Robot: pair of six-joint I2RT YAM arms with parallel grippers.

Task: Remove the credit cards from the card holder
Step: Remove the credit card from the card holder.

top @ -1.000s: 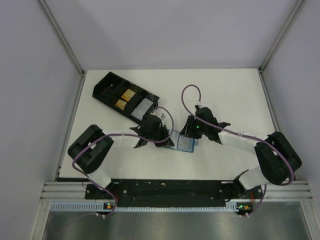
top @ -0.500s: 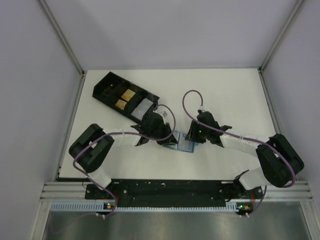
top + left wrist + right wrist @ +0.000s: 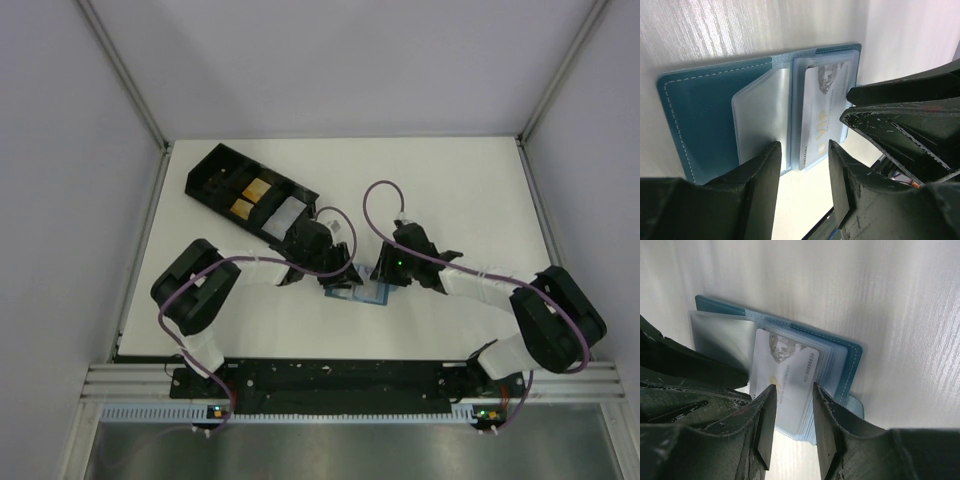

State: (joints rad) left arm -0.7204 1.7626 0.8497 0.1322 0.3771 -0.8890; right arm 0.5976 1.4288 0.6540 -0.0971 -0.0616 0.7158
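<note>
The blue card holder (image 3: 362,292) lies open on the white table between my two grippers. In the left wrist view its teal cover (image 3: 695,115) is on the left, a clear sleeve (image 3: 760,120) stands up, and a pale credit card (image 3: 822,112) sits in the sleeves on the right. My left gripper (image 3: 805,167) is open just below the sleeves' lower edge, with nothing in it. In the right wrist view the card (image 3: 785,372) lies on the stacked sleeves of the holder (image 3: 852,360). My right gripper (image 3: 792,415) is open over the card's near end.
A black compartmented tray (image 3: 215,170) holding two tan items and a whitish one lies at the back left, just behind my left arm. Each gripper shows dark and close in the other's wrist view. Metal frame posts edge the table.
My left gripper has moved right, up to the card holder's left side. My right gripper shifted slightly down and right and is now moving only slowly.
</note>
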